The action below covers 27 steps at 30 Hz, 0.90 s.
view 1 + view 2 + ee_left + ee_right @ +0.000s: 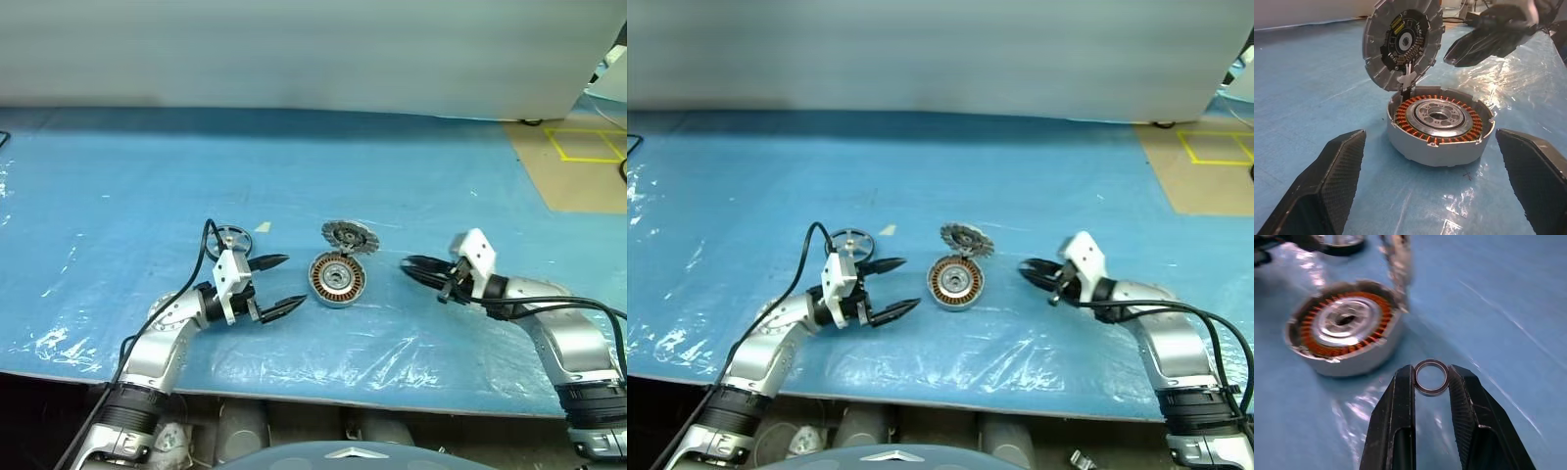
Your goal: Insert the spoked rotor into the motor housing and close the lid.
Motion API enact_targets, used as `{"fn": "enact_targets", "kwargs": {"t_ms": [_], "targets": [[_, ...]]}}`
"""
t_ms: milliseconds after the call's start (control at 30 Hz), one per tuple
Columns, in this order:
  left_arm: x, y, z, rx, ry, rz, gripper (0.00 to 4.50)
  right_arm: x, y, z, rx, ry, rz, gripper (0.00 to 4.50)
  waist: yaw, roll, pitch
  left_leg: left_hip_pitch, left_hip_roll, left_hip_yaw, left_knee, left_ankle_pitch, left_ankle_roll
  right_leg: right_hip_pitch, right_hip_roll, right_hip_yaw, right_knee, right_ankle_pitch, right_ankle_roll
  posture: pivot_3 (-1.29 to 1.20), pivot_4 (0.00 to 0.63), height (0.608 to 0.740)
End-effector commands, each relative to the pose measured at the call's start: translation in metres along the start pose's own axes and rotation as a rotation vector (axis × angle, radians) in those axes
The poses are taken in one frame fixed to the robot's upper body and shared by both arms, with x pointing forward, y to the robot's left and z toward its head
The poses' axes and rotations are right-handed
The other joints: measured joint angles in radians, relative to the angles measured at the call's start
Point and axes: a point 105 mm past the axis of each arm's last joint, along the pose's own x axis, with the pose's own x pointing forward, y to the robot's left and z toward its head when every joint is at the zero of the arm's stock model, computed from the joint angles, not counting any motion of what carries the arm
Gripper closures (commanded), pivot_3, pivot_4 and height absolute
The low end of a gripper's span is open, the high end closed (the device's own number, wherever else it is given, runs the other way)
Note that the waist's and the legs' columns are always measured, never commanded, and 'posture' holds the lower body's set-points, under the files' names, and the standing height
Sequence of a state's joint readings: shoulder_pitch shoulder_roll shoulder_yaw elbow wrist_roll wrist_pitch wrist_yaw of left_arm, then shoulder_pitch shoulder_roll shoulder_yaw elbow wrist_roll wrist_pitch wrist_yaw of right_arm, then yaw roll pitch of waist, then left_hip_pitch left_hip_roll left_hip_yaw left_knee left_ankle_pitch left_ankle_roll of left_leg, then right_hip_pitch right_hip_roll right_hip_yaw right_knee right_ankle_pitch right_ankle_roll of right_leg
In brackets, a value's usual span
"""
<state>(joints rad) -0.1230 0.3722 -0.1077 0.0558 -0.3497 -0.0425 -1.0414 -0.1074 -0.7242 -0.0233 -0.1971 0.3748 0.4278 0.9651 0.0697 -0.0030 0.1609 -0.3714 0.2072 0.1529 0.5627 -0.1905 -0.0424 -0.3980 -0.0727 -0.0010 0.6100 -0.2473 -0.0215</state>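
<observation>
Both grippers flank the motor housing: the left gripper gapes empty, the right gripper pinches a small metal ring. Behind the housing, the lid stands tilted; the spoked rotor lies far left.

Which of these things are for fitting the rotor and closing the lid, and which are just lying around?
For the job: motor housing; lid, standing open; spoked rotor.
Not named in it: small metal ring, pinched in the right gripper; blue sheet; yellow floor tape.
</observation>
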Motion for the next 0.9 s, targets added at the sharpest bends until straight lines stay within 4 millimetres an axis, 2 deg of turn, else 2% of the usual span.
{"fn": "enact_targets", "kwargs": {"t_ms": [33,133,267,433,900], "targets": [[-0.003,0.001,0.003,0.025,-0.013,0.001,0.0,0.004,0.019,0.013,-0.021,0.021,0.119,3.91,0.005,0.0,0.0,-0.001,0.0,0.0,0.0,0.0,0.0,0.0,0.0,-0.001,-0.001,0.0,0.0,0.0,0.15,0.74],[-0.003,0.0,0.002,0.024,-0.013,0.003,0.0,0.01,0.029,0.017,-0.053,0.044,0.177,3.91,0.003,0.0,0.0,-0.002,0.0,0.0,-0.001,0.0,0.0,-0.001,0.0,-0.001,-0.002,0.0,0.0,0.0,0.15,0.74],[-0.001,0.0,0.002,0.023,-0.016,0.005,0.0,0.023,0.028,0.03,-0.1,0.01,0.164,3.91,-0.002,0.0,0.0,-0.001,0.0,0.0,0.0,-0.001,-0.002,-0.001,0.0,-0.001,-0.001,0.0,0.0,0.0,0.15,0.74],[0.0,0.0,0.003,0.025,-0.022,0.011,0.0,0.035,0.034,0.036,-0.123,-0.01,0.174,3.91,-0.001,0.0,0.0,0.0,0.0,0.0,0.0,-0.001,-0.003,-0.001,0.0,0.0,0.0,0.0,0.0,0.0,0.15,0.74],[0.001,-0.001,0.003,0.028,-0.016,0.015,0.0,0.062,0.041,0.031,-0.23,0.02,0.168,3.91,-0.001,0.0,0.0,0.0,0.0,0.0,0.001,0.001,-0.006,-0.001,0.0,0.0,0.002,0.0,0.0,0.0,0.15,0.74]]}}
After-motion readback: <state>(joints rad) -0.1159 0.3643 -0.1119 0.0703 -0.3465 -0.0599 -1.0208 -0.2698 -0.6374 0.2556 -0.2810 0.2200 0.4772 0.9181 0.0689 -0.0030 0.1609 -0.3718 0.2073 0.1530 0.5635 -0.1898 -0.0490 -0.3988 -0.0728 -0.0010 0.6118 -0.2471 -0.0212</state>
